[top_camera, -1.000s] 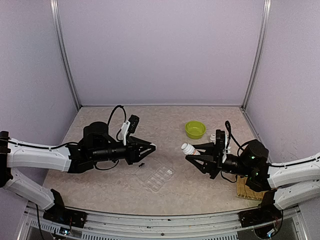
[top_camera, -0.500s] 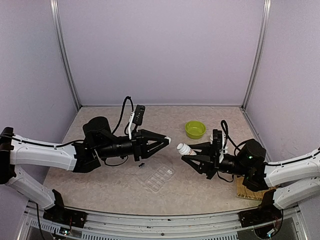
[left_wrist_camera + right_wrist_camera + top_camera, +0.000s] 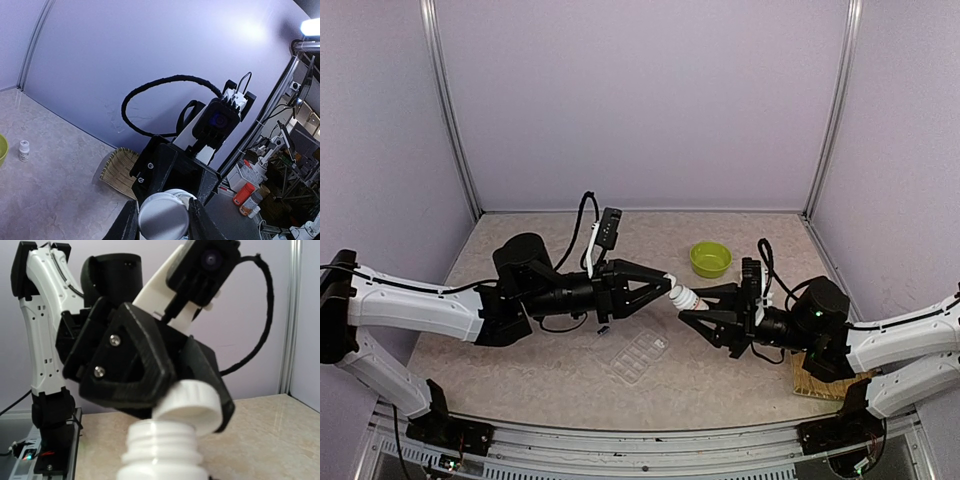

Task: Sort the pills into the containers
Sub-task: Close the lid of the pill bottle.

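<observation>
Two white bottles [image 3: 690, 298] [image 3: 23, 150], one green bowl [image 3: 710, 268], one pill box [image 3: 638, 355], one mat [image 3: 813, 378].

White limbs, black pincers.
My arms [image 3: 415, 308] wore white shells over black joints; my left pincer [image 3: 665, 283] and right pincer [image 3: 688, 306] were black triangular frames, the left showing two silver screws [image 3: 115, 340], the right a white-bracketed camera [image 3: 217, 120] and looping black cable [image 3: 172, 78].
</observation>
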Controlling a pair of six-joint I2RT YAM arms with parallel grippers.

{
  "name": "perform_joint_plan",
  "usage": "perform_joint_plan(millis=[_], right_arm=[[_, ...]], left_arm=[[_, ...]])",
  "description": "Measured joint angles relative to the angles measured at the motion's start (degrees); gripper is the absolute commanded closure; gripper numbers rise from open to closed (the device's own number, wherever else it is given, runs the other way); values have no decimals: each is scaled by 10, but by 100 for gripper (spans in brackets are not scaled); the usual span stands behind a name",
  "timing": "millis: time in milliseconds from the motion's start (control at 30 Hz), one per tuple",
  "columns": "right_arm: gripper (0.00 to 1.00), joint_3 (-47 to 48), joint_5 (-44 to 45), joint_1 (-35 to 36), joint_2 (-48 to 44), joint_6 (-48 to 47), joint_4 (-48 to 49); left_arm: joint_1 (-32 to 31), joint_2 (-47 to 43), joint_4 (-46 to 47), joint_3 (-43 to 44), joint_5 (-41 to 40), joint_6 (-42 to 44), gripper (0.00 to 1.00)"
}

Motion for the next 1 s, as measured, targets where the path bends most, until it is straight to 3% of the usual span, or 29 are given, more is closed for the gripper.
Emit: perform_joint_plan(millis=[733,1000], right_arm=[[100,7,18,3,-2,-14,-19],[100,14,49,3,-5,-26,-44]], left_arm=[[-12,16,0,16,9,-8,71],[-12,17,-50,38,-21,-10,71]])
